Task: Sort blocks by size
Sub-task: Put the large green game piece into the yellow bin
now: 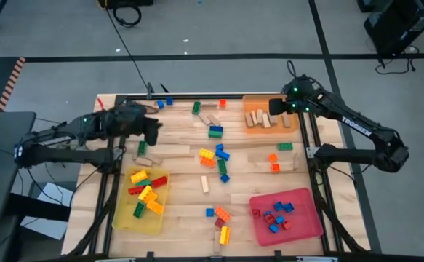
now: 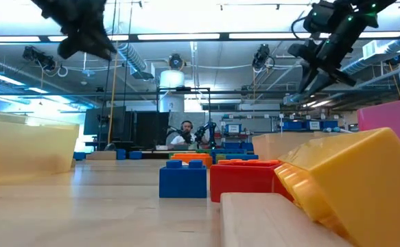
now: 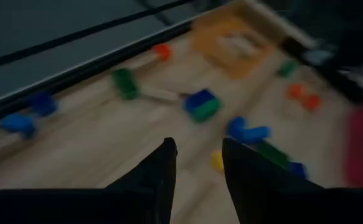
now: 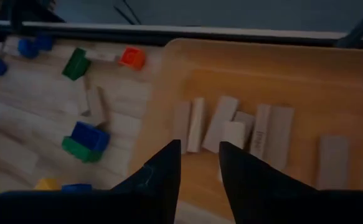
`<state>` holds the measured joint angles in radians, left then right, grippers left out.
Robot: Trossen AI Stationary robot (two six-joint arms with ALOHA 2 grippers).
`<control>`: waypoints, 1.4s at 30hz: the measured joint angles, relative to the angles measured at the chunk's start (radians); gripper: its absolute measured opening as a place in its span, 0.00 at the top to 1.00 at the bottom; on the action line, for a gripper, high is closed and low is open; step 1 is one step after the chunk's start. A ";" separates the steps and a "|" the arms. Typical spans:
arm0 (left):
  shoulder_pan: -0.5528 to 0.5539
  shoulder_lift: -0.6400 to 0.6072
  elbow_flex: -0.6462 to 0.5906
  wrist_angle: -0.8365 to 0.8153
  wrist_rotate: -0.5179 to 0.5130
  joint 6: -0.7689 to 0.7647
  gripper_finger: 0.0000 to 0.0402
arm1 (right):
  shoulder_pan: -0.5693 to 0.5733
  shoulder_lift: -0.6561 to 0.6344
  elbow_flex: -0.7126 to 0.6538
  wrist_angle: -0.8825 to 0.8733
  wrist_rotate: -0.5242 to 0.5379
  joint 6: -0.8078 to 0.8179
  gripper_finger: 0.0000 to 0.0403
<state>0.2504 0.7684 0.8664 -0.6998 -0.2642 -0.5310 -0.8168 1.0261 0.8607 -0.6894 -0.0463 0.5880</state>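
A pale wood table (image 1: 182, 164) on a grey floor. From above, my right hand (image 1: 276, 107) hangs over the orange tray (image 1: 293, 125), where tan blocks (image 1: 259, 119) lie just beneath it; my left hand (image 1: 153, 131) hovers over the table's far-left part, away from the trays. Loose blocks (image 1: 215, 156) lie scattered across the middle, between my two hands.

Level with the table, both hands hang high and apart, nothing visible in either; near blocks fill the foreground and hide the trays' contents.

My left wrist shows two fingers (image 3: 162, 171) with a narrow gap, empty, a blue-green block (image 3: 201, 104) ahead. It is blurred, so small pieces are hard to name.

My right wrist shows fingers (image 4: 165, 168) narrowly parted, empty, directly over the tan pieces (image 4: 231, 127). I judge a drop is finished here; I should lift straight up and clear before swinging out, so I don't nudge the row. The tray's far corner is cut off.
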 joint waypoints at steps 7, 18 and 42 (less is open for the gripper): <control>0.172 0.078 0.000 -0.096 0.019 -0.022 0.66 | 0.080 0.003 0.000 -0.001 0.008 0.048 0.72; 0.307 0.336 -0.001 -0.270 0.056 -0.098 0.66 | 0.108 0.003 0.000 -0.001 0.061 0.073 0.72; 0.392 0.666 -0.001 -0.353 0.059 -0.044 0.32 | 0.108 0.003 0.000 -0.001 0.064 -0.009 0.72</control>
<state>0.6426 1.4347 0.8657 -1.0530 -0.2053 -0.5749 -0.7086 1.0290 0.8612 -0.6907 0.0177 0.5787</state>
